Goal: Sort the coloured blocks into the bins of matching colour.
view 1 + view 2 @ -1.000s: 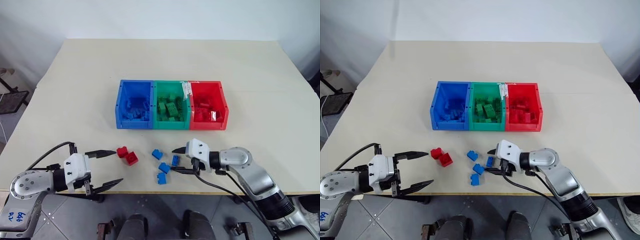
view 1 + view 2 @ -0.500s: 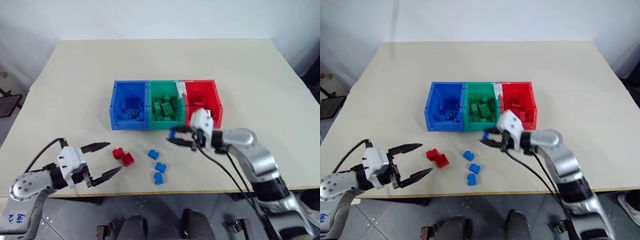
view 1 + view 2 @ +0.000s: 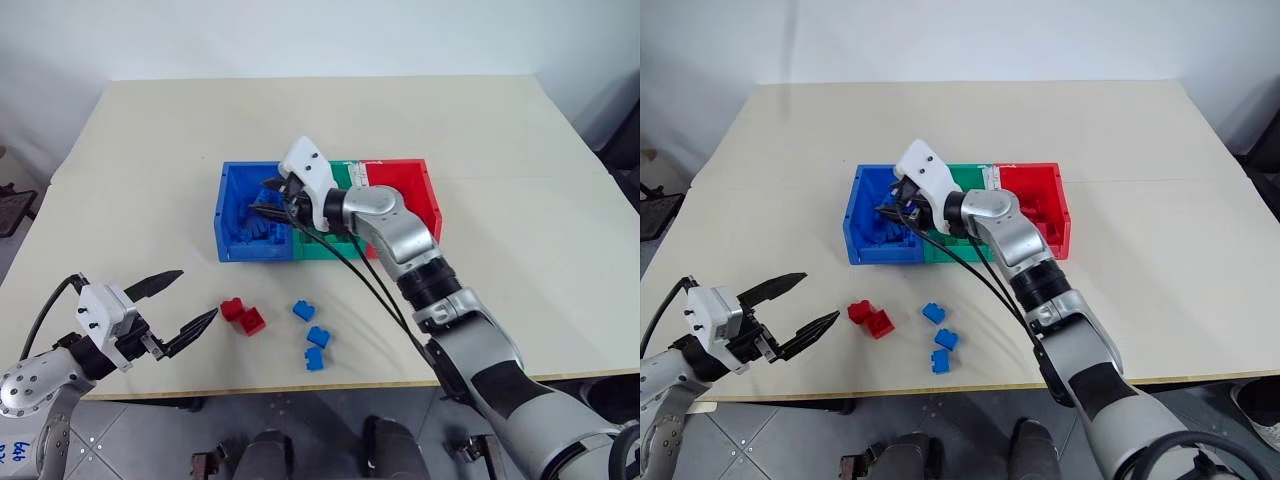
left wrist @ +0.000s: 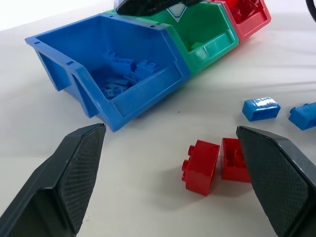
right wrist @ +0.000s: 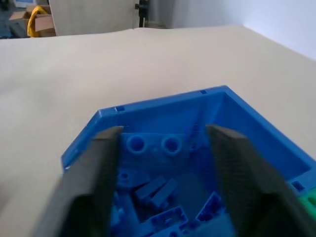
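My right gripper [image 3: 265, 198] hovers over the blue bin [image 3: 222, 215], its jaws open wider than the blue block [image 5: 153, 144] that sits between them, just above the bin's pile of blue bricks. The green bin [image 4: 212, 42] and red bin [image 3: 425, 200] adjoin on the right, the green one partly hidden by my right arm. Two red blocks [image 3: 243, 315] lie together on the table in front of the blue bin. Three blue blocks [image 3: 304, 311] [image 3: 321, 335] [image 3: 315, 358] lie to their right. My left gripper [image 3: 197, 293] stands open and empty left of the red blocks.
The beige table [image 3: 520, 170] is bare behind and to both sides of the bins. The loose blocks lie close to the table's front edge [image 3: 400, 382]. My right arm [image 3: 400, 240] crosses over the green bin.
My right gripper lifted a blue block from the table's front, swung up and left over the blue bin, and its jaws are opening. My left gripper drifted slightly left.
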Robot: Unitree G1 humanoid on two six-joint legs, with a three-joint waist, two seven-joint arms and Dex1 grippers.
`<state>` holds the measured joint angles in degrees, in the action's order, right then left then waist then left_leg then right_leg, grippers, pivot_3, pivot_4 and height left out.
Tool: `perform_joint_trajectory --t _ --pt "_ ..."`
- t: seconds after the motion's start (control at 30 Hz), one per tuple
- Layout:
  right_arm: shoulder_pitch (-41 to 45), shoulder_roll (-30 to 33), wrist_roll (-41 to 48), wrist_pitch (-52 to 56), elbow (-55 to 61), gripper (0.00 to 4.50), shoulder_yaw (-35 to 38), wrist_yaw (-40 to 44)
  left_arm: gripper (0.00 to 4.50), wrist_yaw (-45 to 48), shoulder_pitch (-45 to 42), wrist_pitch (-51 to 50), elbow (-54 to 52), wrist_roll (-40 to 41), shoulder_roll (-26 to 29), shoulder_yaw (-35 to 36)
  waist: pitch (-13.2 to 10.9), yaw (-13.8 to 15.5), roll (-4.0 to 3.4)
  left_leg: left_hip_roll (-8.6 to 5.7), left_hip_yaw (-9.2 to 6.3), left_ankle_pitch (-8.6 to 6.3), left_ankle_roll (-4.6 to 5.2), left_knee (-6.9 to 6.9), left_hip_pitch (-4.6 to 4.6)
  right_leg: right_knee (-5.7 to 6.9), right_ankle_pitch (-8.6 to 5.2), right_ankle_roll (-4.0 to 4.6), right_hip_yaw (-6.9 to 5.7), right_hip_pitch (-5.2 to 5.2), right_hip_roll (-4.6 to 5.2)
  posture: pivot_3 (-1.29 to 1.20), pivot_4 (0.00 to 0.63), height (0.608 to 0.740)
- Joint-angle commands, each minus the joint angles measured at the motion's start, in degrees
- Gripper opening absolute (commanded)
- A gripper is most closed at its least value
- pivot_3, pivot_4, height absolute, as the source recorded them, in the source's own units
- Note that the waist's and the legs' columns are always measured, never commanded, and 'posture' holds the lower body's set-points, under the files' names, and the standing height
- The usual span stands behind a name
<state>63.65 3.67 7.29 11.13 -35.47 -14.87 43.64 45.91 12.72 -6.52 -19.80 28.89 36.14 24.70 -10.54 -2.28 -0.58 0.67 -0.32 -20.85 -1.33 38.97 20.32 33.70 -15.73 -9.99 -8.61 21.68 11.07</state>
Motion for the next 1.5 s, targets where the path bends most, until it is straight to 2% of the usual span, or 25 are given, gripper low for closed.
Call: perform_joint_trajectory --t 0.03,0.07,0.23,0.43,0.57,0.67,0.73,0.8,0.97,1.07,1.13,1.23,1.4,1.5 --pt "0.5 1.0 0.0 -2.4 1.9 4.14 2.0 1.2 4.5 0.5 0.8 -1.9 -3.0 2.7 0.4 0.8 0.0 -0.1 -0.01 0.02 0.01 -0.01 -0.01 0.0 0.0 0.0 -0.01 0.01 0.0 0.01 -0.02 0.0 0.15 0.74" --pt "-0.3 2.0 0.0 -2.8 3.4 4.47 2.1 2.0 4.5 0.6 0.7 -2.6 -3.4 3.1 0.7 0.7 0.0 -0.1 -0.01 0.04 0.02 -0.01 -0.02 0.0 0.0 -0.01 -0.01 0.02 0.01 0.02 -0.04 0.0 0.15 0.74" --pt "-8.0 9.1 3.3 -0.7 17.1 4.47 3.3 9.3 4.5 2.2 -2.1 -4.8 -3.0 3.2 2.6 -0.9 0.0 0.6 -0.01 0.05 0.05 -0.03 -0.03 0.02 0.01 -0.04 -0.01 0.03 0.03 0.02 -0.05 0.0 0.15 0.74" --pt "-25.1 22.2 11.1 0.9 37.9 4.47 7.5 19.3 4.5 7.7 -7.8 -2.3 -0.2 -1.4 5.5 -8.5 0.0 1.0 -0.03 0.07 0.13 -0.04 -0.01 0.02 0.01 -0.09 -0.01 0.03 0.06 0.02 -0.07 0.0 0.15 0.74" --pt "-37.4 31.1 10.0 -4.4 43.2 4.47 11.5 21.5 4.5 11.8 -10.4 0.4 1.9 -3.4 6.0 -13.1 0.0 1.0 -0.02 0.06 0.3 -0.1 0.05 0.03 0.0 -0.2 -0.01 0.03 0.15 0.0 -0.06 0.0 0.15 0.74" --pt "-46.8 34.9 14.4 -0.6 48.3 4.47 17.7 20.0 4.5 13.6 -12.5 1.8 3.4 -4.1 5.7 -15.5 0.0 1.0 -0.02 0.09 0.34 -0.1 0.05 0.02 -0.02 -0.2 -0.01 0.03 0.16 0.01 -0.07 0.0 0.15 0.74" --pt "-53.7 38.7 12.9 -4.6 49.0 4.47 20.1 22.4 4.5 14.7 -14.3 3.1 4.7 -4.9 5.5 -17.0 0.0 0.9 -0.03 0.1 0.44 -0.1 0.05 0.03 -0.06 -0.21 -0.01 0.03 0.21 0.01 -0.07 0.0 0.15 0.74" --pt "-58.2 40.5 13.5 -4.1 50.6 4.47 22.0 22.5 4.5 16.1 -15.8 4.0 5.9 -5.2 5.5 -18.3 0.0 1.1 -0.02 0.1 0.55 -0.11 0.07 0.04 -0.11 -0.22 -0.01 0.03 0.3 0.0 -0.07 0.0 0.15 0.74" --pt "-59.4 42.2 17.8 4.6 58.3 4.47 20.4 20.8 4.5 18.4 -17.1 4.9 7.6 -4.5 6.2 -18.7 0.0 0.8 -0.02 0.13 0.79 -0.13 0.11 0.1 -0.22 -0.22 -0.01 0.04 0.57 -0.01 -0.1 0.0 0.15 0.74" --pt "-56.1 42.0 17.5 11.8 63.8 4.47 13.4 19.4 4.5 20.8 -16.7 6.4 9.0 -4.3 7.3 -17.8 0.0 0.8 -0.02 0.15 0.79 -0.13 0.11 0.1 -0.24 -0.21 -0.01 0.04 0.6 0.0 -0.13 0.0 0.15 0.74" --pt "-51.7 38.7 15.0 17.5 64.5 4.47 6.8 15.5 4.5 21.7 -15.4 6.7 9.4 -3.9 8.2 -16.5 0.0 0.9 0.0 0.18 0.78 -0.13 0.1 0.1 -0.23 -0.21 -0.01 0.05 0.61 0.02 -0.17 0.0 0.15 0.74" --pt "-48.7 35.3 12.5 21.6 63.2 4.47 1.3 11.7 4.5 22.0 -13.3 6.7 9.1 -3.5 9.1 -15.0 0.0 0.9 0.0 0.19 0.77 -0.16 0.1 0.12 -0.19 -0.24 0.0 0.06 0.63 0.06 -0.19 0.0 0.15 0.74" --pt "-46.0 29.3 6.6 17.9 56.8 4.47 -3.8 6.8 4.5 20.7 -9.4 5.5 5.7 -2.7 9.6 -12.3 0.0 2.2 0.04 0.17 0.87 -0.22 0.12 0.12 -0.05 -0.2 0.0 0.06 0.73 0.29 -0.2 0.0 0.15 0.74" --pt "-45.0 28.2 4.0 15.4 54.0 4.47 -5.5 6.7 4.5 20.1 -7.8 5.0 4.0 -2.6 9.6 -11.3 0.0 2.3 0.04 0.17 0.9 -0.22 0.12 0.14 -0.04 -0.19 0.0 0.06 0.77 0.32 -0.21 0.0 0.15 0.74"
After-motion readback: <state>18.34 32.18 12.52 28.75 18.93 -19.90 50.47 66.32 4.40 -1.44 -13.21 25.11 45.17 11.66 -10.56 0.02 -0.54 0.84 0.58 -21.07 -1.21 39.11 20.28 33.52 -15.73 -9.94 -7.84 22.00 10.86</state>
